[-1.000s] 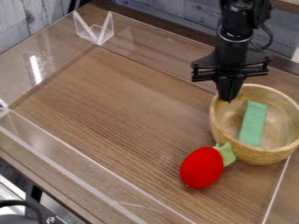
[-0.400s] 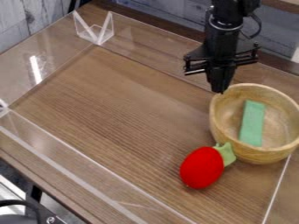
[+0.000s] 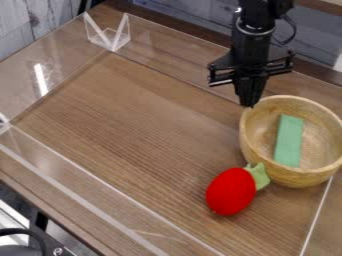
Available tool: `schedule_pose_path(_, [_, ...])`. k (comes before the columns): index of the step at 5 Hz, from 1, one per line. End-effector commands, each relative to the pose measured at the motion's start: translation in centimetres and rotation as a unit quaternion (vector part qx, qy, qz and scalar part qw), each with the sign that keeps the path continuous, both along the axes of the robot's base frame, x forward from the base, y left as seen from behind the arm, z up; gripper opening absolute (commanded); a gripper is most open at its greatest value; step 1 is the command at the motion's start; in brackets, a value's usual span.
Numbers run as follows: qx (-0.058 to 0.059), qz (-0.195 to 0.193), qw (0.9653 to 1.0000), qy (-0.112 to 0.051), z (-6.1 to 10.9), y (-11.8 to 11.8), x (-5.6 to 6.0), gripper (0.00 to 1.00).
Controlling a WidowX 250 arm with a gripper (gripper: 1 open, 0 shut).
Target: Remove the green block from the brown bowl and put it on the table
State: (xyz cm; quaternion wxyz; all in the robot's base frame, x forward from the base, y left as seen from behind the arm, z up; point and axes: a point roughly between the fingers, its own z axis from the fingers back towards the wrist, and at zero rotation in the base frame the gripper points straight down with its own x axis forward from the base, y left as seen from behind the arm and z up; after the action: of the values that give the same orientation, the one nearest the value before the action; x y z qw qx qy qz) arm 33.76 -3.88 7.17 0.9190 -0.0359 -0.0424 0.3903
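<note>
The green block (image 3: pixel 289 139) lies flat and slanted inside the brown bowl (image 3: pixel 261 160), which sits at the right side of the table (image 3: pixel 134 130). My gripper (image 3: pixel 249 98) hangs just beyond the bowl's far-left rim, a little above the table. Its fingers point straight down, pressed together and shut, with nothing between them. The black arm rises from it toward the top of the view.
A red plush strawberry (image 3: pixel 233 191) with a green leafy top lies against the bowl's near-left side. Low clear acrylic walls (image 3: pixel 80 195) ring the tabletop. A small clear stand (image 3: pixel 107 33) sits at the far left corner.
The gripper has lifted and drawn back to the left, from over the bowl's left rim to a spot just outside it. Block, bowl and strawberry stay where they were.
</note>
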Motion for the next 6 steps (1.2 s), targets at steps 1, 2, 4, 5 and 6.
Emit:
schedule_pose_path(1, [-0.003,0.023,0.9995,-0.023,1.2,0.6,0.0,0.0])
schedule_pose_path(2, [-0.004,0.003,0.9998,-0.019,0.5,0.7,-0.3,0.0])
schedule_pose_path(4, [-0.007,-0.042,0.999,-0.012,0.8,1.1,-1.1,0.0])
schedule_pose_path(5, [-0.008,-0.068,0.9976,-0.01,1.5,1.3,-1.4,0.0])
schedule_pose_path(6, [-0.011,-0.051,0.9986,-0.01,2.1,2.8,-1.4,0.0])
